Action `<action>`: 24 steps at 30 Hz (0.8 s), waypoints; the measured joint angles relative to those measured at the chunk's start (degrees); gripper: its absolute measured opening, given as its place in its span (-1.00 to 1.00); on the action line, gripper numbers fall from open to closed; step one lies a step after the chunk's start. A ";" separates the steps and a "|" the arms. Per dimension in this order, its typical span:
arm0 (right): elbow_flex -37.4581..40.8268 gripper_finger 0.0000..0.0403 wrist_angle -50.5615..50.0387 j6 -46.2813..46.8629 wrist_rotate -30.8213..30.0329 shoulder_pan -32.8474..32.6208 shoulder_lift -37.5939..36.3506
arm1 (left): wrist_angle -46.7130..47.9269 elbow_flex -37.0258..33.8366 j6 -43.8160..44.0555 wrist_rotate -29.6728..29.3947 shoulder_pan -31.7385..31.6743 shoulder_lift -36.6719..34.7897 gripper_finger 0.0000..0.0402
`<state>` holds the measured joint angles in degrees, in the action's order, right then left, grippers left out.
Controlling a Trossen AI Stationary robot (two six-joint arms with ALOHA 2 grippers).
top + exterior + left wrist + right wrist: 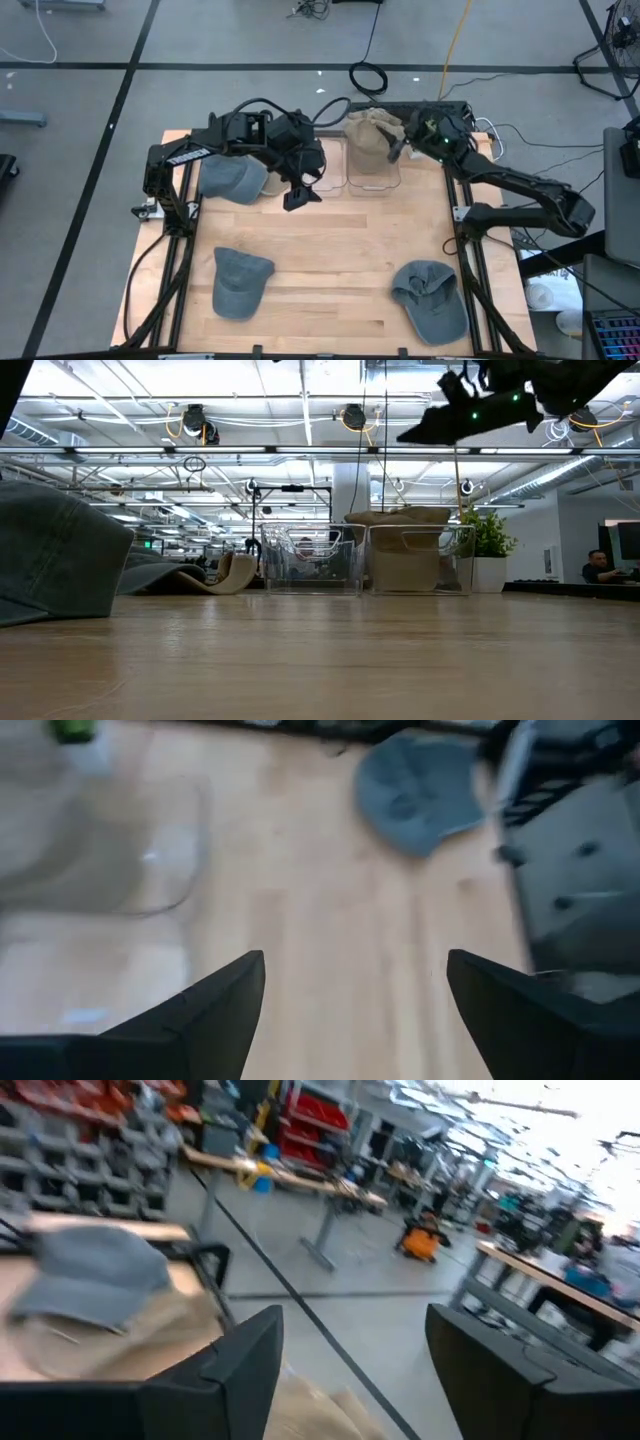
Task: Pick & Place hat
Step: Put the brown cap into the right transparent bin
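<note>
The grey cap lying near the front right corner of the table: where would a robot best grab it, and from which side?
Probably the soft crown of the grey fabric cap, taken from straight above. It lies flat on the wooden table with bare wood all round, so nothing blocks a descent. The crown's loose, creased fabric should bunch between the fingers, while the flat brim gives them little to pinch.

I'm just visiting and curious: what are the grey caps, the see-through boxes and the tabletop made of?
The grey caps, such as the near-left one, look like soft washed cotton or denim: matte, creased, with stitched panels. The see-through boxes appear to be clear hard plastic, since they are glossy and a tan hat shows through one wall. The tabletop looks like pale wood, with visible planks and grain, perhaps lightly sealed.
</note>
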<state>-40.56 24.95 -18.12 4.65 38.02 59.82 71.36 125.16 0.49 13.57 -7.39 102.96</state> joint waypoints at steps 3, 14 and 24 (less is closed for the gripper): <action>0.00 0.17 -0.17 2.76 0.10 -2.55 -2.14 | 4.19 -0.02 -0.65 -7.28 -0.74 0.00 0.61; -4.96 0.17 -11.31 11.44 -2.85 -14.97 -5.72 | 11.20 -0.02 -3.67 -13.84 -4.71 0.00 0.61; -21.49 0.17 -20.06 19.79 -6.47 -25.10 0.10 | 12.58 -0.02 -5.84 -13.69 -6.99 0.00 0.61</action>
<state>-62.05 4.88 1.67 -1.82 12.92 59.92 83.94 125.14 -5.35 -0.13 -14.39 102.96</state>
